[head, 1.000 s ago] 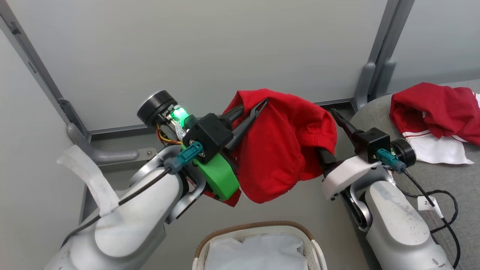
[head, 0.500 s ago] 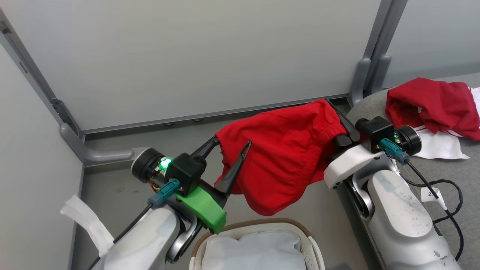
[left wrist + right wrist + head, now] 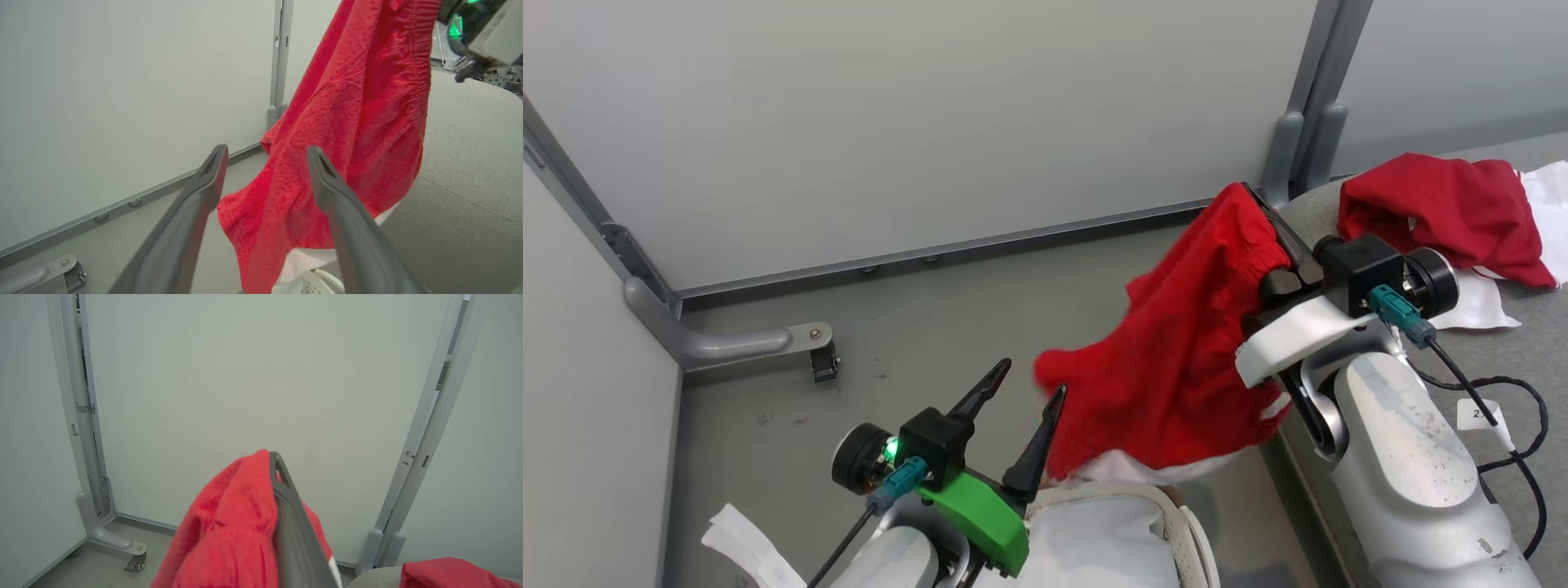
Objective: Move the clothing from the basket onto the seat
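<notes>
The bright red soft-fabric sports garment hangs in the air between the small cream-white perforated plastic basket and the large grey woven-fabric seat. Its white-edged hem trails just over the basket rim. I judge it light, limp and not at all fragile. It will drape and swing rather than keep a shape, and a loose corner could catch on the rim. The gathered elastic band at the top is the thickest, least slippery part, so that is where I want the grip.

My right hand has exactly that. Its dark fingers are pressed together on the bunched band, up beside the seat's rounded edge, and the cloth falls away below. In the right wrist view I see one finger with red folds packed against it.

My left hand is low, above the basket's white cloth lining. Its fingers are spread wide and empty. One fingertip sits just beside the dangling lower corner, but I cannot tell whether it touches.

A second red garment with white panels already lies crumpled on the seat.
</notes>
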